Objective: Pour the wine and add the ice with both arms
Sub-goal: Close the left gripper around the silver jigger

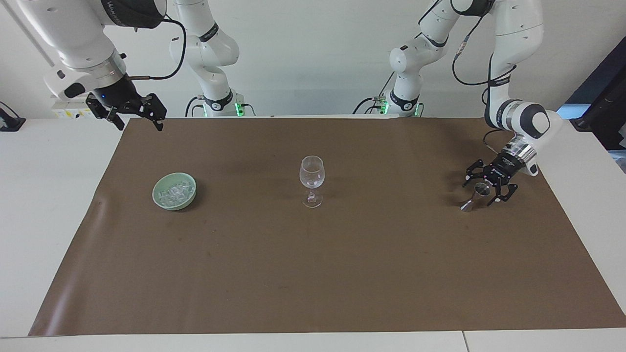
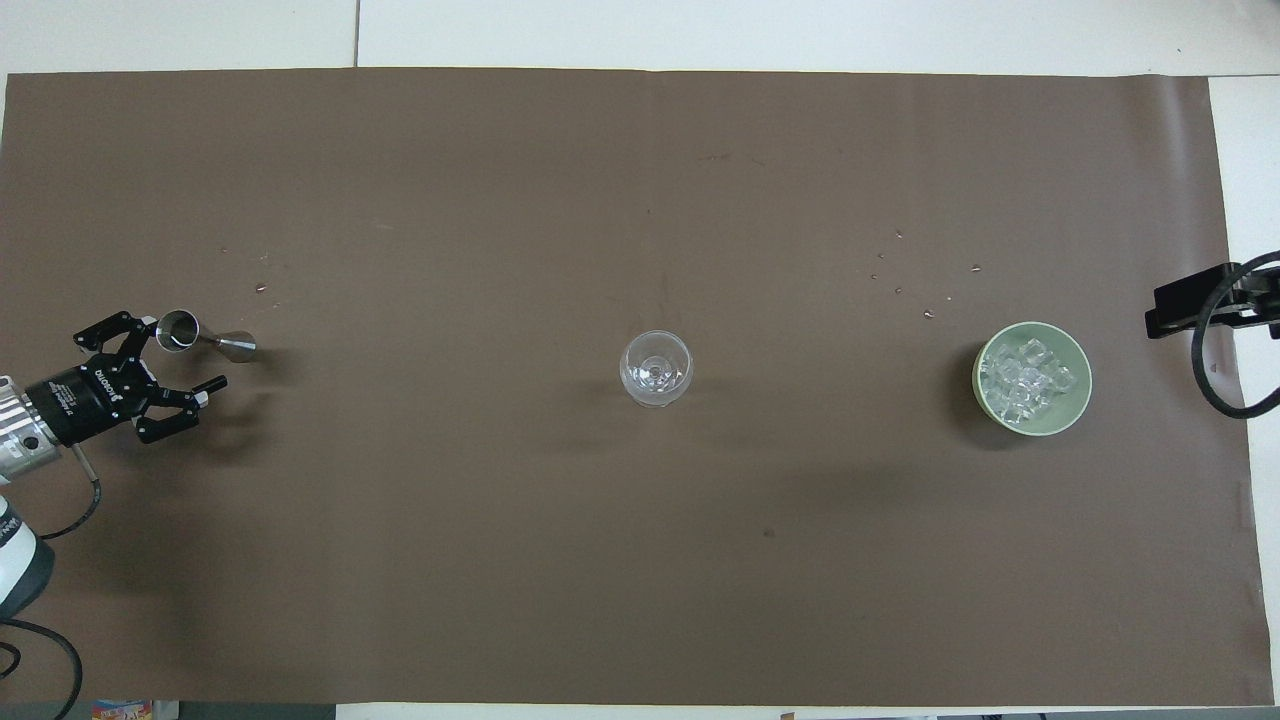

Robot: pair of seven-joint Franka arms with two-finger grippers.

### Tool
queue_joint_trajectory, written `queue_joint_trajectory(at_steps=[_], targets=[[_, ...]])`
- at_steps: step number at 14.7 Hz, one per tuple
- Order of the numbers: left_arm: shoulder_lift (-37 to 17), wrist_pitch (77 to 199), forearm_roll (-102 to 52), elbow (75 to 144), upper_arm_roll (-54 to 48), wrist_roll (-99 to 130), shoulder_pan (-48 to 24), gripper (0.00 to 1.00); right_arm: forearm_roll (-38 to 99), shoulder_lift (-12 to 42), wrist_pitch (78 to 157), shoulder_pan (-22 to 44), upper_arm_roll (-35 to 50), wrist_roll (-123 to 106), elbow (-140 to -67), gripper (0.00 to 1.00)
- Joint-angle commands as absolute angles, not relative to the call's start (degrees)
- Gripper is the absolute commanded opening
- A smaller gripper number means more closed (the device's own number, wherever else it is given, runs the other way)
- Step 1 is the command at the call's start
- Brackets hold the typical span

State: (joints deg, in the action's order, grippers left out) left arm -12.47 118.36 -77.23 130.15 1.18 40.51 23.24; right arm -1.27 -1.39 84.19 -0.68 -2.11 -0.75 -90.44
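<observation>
A clear wine glass point(image 1: 311, 181) stands upright mid-mat and also shows in the overhead view point(image 2: 655, 368). A pale green bowl point(image 1: 157, 193) holds a heap of ice point(image 1: 174, 189) toward the right arm's end; the overhead view shows the bowl point(image 2: 1082, 400) and the ice point(image 2: 1025, 385) too. A small metal jigger point(image 1: 477, 196) stands toward the left arm's end point(image 2: 205, 338). My left gripper point(image 1: 481, 191) is open and low, its fingers on either side of the jigger's upper cup point(image 2: 183, 353). My right gripper point(image 1: 139, 123) is open and empty, held in the air over the mat's edge by the bowl point(image 2: 1165, 310).
A brown mat point(image 1: 313, 274) covers most of the white table point(image 1: 44, 195). Small specks lie on the mat near the bowl point(image 2: 900, 270) and near the jigger point(image 2: 260, 288). No wine bottle is in view.
</observation>
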Motion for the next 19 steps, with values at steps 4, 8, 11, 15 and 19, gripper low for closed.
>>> queue_joint_trajectory(at_steps=[4, 8, 11, 15, 19], targets=[[-10.5, 124.1, -80.9, 132.6, 1.3, 40.1, 19.4, 1.0, -1.0, -2.3, 84.8, -1.4, -1.7, -1.5, -91.7, 1.0], [-10.4, 124.2, -80.9, 132.6, 1.4, 40.3, 20.0, 1.0, -1.0, -2.4, 84.8, -1.4, -1.8, -1.5, -91.6, 1.0], [-10.1, 124.3, -80.9, 133.0, 1.4, 40.3, 20.0, 0.89, -1.0, -2.4, 84.8, -1.4, -1.8, -1.5, -91.7, 1.0], [-10.1, 123.8, -80.9, 132.7, 1.5, 40.3, 20.2, 0.06, -1.0, -2.4, 84.8, -1.5, -1.8, -1.5, -91.6, 1.0], [-9.2, 123.4, -80.9, 132.5, 1.5, 40.1, 21.8, 0.0, -1.0, -2.3, 84.8, -1.4, -1.8, -1.5, -91.6, 1.0]])
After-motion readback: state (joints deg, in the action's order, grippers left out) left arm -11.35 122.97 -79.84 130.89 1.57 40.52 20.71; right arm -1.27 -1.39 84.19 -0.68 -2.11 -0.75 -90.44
